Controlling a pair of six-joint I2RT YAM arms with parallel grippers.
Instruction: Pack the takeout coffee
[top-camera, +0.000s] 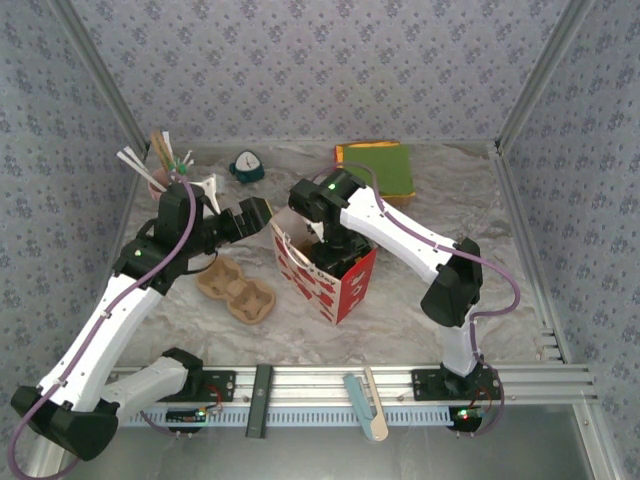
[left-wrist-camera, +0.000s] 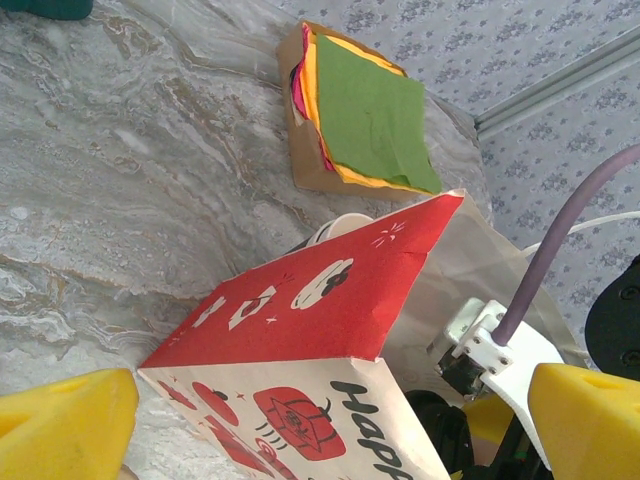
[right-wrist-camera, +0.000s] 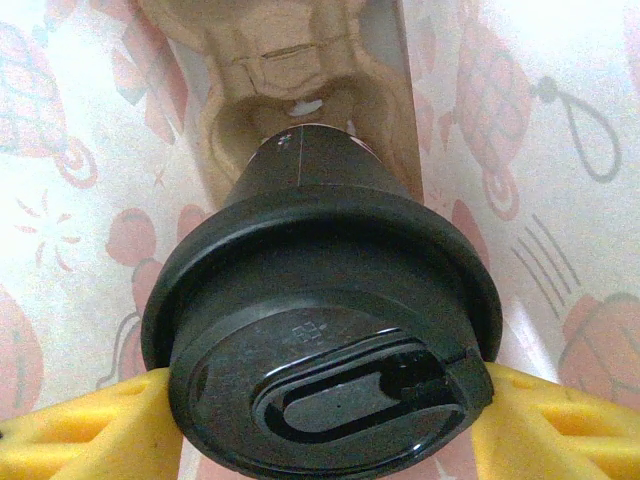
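Note:
A takeout coffee cup (right-wrist-camera: 320, 300), dark with a black plastic lid, hangs between the yellow fingers (right-wrist-camera: 90, 430) of my right gripper (right-wrist-camera: 320, 430), which is shut on the lid's sides. The cup's base sits in a well of a brown cardboard carrier (right-wrist-camera: 300, 70) inside the red-and-white paper bag (top-camera: 345, 285). In the top view my right gripper (top-camera: 335, 250) reaches down into the bag's mouth. My left gripper (top-camera: 257, 213) is open at the bag's upper left edge, its fingers wide on either side of the bag (left-wrist-camera: 300, 300). A white curved rim (left-wrist-camera: 335, 226) peeks over the bag's red side.
A second cardboard carrier (top-camera: 235, 290) lies on the table left of the bag. A pink cup of straws and sticks (top-camera: 165, 172) and a teal object (top-camera: 246, 167) stand at the back left. A stack of green and orange napkins (top-camera: 378, 168) lies at the back right.

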